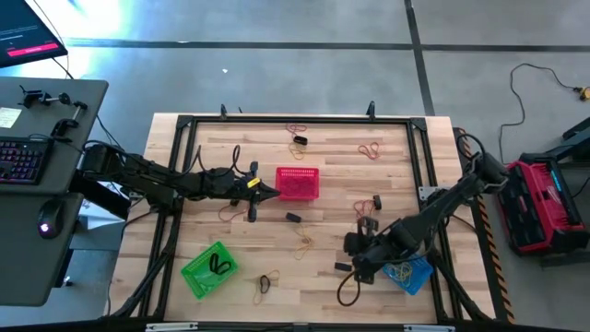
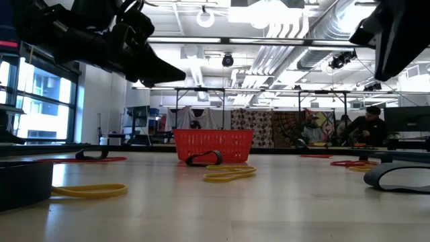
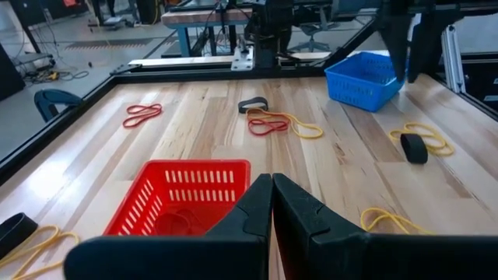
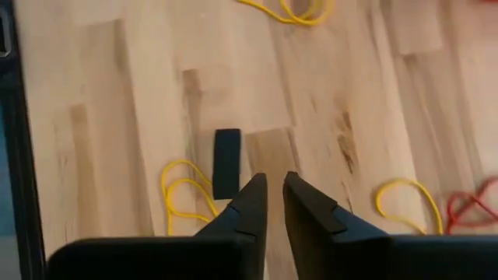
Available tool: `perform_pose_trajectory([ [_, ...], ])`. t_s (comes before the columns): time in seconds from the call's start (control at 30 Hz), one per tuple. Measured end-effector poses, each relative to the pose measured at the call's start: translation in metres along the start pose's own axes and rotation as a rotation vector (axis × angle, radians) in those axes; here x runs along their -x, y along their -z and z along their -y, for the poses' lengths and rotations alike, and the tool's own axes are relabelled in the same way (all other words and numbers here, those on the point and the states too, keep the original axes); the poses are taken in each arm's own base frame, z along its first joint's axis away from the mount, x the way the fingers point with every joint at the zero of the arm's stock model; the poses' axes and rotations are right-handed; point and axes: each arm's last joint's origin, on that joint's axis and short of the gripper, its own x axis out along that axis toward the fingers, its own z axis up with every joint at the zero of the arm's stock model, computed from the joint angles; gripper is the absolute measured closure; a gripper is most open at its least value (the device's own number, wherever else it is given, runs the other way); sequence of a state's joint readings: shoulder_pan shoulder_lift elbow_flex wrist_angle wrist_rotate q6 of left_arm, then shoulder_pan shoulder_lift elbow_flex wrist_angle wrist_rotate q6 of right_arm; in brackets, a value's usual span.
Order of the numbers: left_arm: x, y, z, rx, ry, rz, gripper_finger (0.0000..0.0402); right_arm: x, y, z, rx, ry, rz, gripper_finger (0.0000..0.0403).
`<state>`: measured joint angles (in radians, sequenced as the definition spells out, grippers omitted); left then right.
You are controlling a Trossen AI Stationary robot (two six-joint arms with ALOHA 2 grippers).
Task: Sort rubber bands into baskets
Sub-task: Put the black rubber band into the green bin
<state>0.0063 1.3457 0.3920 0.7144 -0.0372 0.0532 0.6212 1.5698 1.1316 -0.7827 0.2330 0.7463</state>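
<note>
Tan, red and black rubber bands lie scattered on the wooden table [image 1: 323, 157], among them a red pair [image 3: 142, 114] and a black loop beside a yellow one [image 4: 226, 162]. The red basket [image 1: 297, 183] stands mid-table, the green basket [image 1: 210, 268] near the front left with a black band in it, and the blue basket [image 1: 412, 274] at the front right with yellow bands in it. My left gripper [image 3: 272, 180] hovers shut just left of the red basket. My right gripper [image 4: 274, 187] points down over bare wood left of the blue basket, all but shut, with nothing between its fingers.
A black metal frame [image 1: 184, 121] rims the table. A desk with a keyboard [image 1: 18, 159] stands to the left and a red case [image 1: 544, 203] to the right. A person [image 2: 366, 128] sits in the room beyond the table.
</note>
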Motion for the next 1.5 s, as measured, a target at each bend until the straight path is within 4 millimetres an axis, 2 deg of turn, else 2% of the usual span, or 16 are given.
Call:
perform_pose_trajectory([
  [0.17,0.000,0.001,0.000,0.000,0.000,-0.009,0.0399,-0.013,-0.001,-0.008,0.049,-0.038,-0.014,0.0366],
  [0.5,0.000,0.001,0.000,-0.001,0.001,-0.014,0.0399,-0.052,0.006,-0.017,0.009,-0.011,-0.120,0.0282],
  [0.7,0.000,0.001,0.000,-0.001,0.001,-0.014,0.0399,-0.067,0.006,-0.018,0.000,-0.017,-0.156,0.0261],
  [1.4,0.000,0.001,0.000,-0.002,0.001,-0.015,0.0399,-0.073,0.004,-0.020,-0.018,-0.068,-0.173,0.0261],
  [1.5,0.000,0.002,0.000,-0.002,0.001,-0.016,0.0399,-0.080,0.005,-0.020,-0.016,-0.056,-0.190,0.0261],
])
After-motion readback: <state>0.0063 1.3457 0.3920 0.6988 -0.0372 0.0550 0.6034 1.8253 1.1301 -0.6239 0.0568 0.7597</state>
